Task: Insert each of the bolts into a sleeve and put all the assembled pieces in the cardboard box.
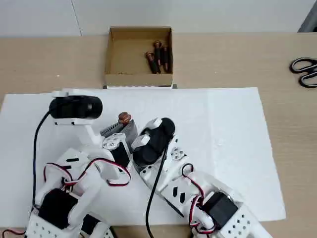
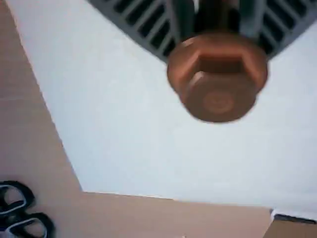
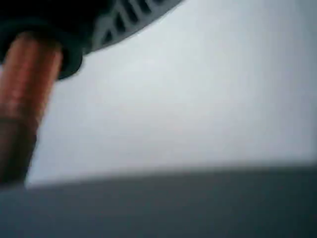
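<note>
A copper bolt [image 1: 124, 118] stands head-up over the white sheet, held between the grey ribbed fingers [image 1: 119, 131] of my left gripper [image 1: 125, 128]. In the left wrist view its hexagonal head [image 2: 216, 79] juts out past the ribbed fingers [image 2: 138, 22]. In the right wrist view the threaded shaft [image 3: 25, 99] comes out of a dark collar, probably a sleeve [image 3: 69, 54]. My right arm's wrist [image 1: 154, 139] sits right beside the left gripper, and its tip is hidden under the black motor. The cardboard box [image 1: 113, 54] at the back holds several assembled pieces [image 1: 158, 57].
A white sheet [image 1: 218, 144] covers the middle of the wooden table [image 1: 233, 59]. Black scissors [image 1: 304, 71] lie at the far right edge. Both arms crowd the front centre, with red and black cables [image 1: 89, 171] looping over them.
</note>
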{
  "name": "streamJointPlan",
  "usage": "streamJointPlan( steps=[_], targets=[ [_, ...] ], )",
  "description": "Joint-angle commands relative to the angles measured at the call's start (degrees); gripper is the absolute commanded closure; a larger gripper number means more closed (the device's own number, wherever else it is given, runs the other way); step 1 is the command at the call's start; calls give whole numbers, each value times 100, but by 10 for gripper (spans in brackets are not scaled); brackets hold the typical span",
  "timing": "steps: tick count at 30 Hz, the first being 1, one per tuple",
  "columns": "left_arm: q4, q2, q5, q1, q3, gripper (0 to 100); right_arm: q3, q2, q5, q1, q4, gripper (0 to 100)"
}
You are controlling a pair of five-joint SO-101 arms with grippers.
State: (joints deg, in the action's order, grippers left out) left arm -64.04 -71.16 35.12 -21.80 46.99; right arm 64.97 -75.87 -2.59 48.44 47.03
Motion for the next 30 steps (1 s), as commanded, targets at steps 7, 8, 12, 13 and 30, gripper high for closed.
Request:
streamJointPlan(
  steps=[7,8,12,13,30],
  targets=[
    [-62,-62,-53,0,-4,995,-422,-198,44,13,22,996],
    [-167,-62,-53,0,-4,995,-404,-277,44,13,22,996],
    [-695,-62,-53,-123,-31,995,-299,-505,53,4,40,996],
    [-853,-62,-53,-237,-92,995,-255,-549,53,4,40,996],
    [-1811,-62,-378,-1468,22,995,-167,-620,53,4,40,996]
  ],
)
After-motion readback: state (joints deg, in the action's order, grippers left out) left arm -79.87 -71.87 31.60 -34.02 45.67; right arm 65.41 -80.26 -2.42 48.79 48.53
